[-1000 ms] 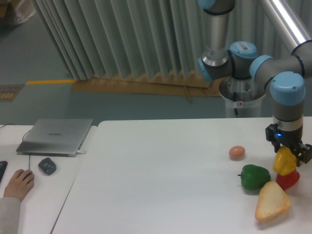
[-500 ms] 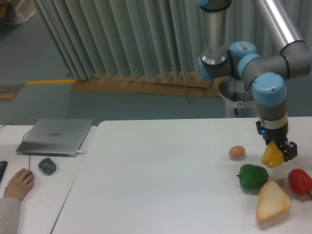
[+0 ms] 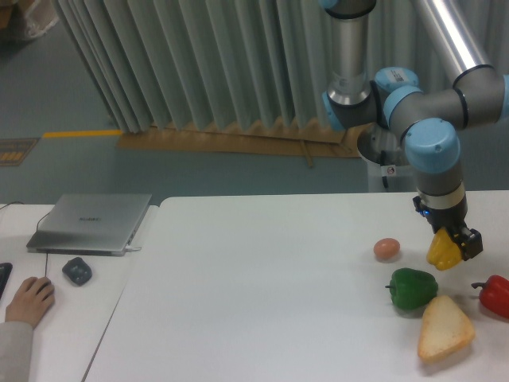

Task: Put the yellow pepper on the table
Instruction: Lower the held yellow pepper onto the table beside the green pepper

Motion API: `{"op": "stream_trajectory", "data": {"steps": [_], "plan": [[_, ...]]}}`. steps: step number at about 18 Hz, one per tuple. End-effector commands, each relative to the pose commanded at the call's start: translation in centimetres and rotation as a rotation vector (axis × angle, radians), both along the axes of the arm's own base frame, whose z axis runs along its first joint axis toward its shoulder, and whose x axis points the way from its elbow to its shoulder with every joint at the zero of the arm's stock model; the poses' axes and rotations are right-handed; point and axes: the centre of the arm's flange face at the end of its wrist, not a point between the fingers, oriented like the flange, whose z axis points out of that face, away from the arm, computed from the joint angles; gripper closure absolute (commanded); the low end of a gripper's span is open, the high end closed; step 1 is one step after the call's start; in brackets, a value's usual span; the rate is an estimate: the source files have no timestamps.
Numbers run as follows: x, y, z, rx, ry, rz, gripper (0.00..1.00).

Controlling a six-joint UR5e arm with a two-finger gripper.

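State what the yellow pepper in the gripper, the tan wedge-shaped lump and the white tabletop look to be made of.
Glossy bright-yellow bell pepper, held in the two-finger gripper: smooth and evenly coloured with a slight sheen, probably plastic; real produce cannot be ruled out.
Pale tan wedge-shaped lump: matte, soft-edged, bread-like; likely foam or rubber, uncertain.
Large white flat tabletop: smooth, uniform, low-gloss; looks like laminate or painted board.

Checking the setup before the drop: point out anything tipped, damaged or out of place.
The red pepper lies tipped on its side at the table's right edge, partly cut off by the frame. Otherwise nothing stands out: the pincer holds the yellow pepper above the table.
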Motion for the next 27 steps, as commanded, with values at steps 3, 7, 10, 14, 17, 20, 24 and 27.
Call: {"op": "stream_trajectory", "data": {"steps": [3,7,10,14,17,20,24,27], "plan": [[-0.6,0.5,-0.2,0.021,0.028,0.011,0.4],[-1.0,0.6,-0.3,0.022,0.028,0.009,0.4],[-1.0,0.6,-0.4,0.019,0.03,0.01,0.24],[-1.2,0.6,-0.3,0.024,0.038,0.016,0.0],[-1.1,0.5,-0.2,0.025,0.037,0.016,0.0],[-1.1,0.6,-0.2,0.027,0.033,0.018,0.0],[-1.8,0.9,1.4,0.078,0.038,0.043,0.0],[-1.7,1.1,1.5,0.103,0.02,0.053,0.0]]}}
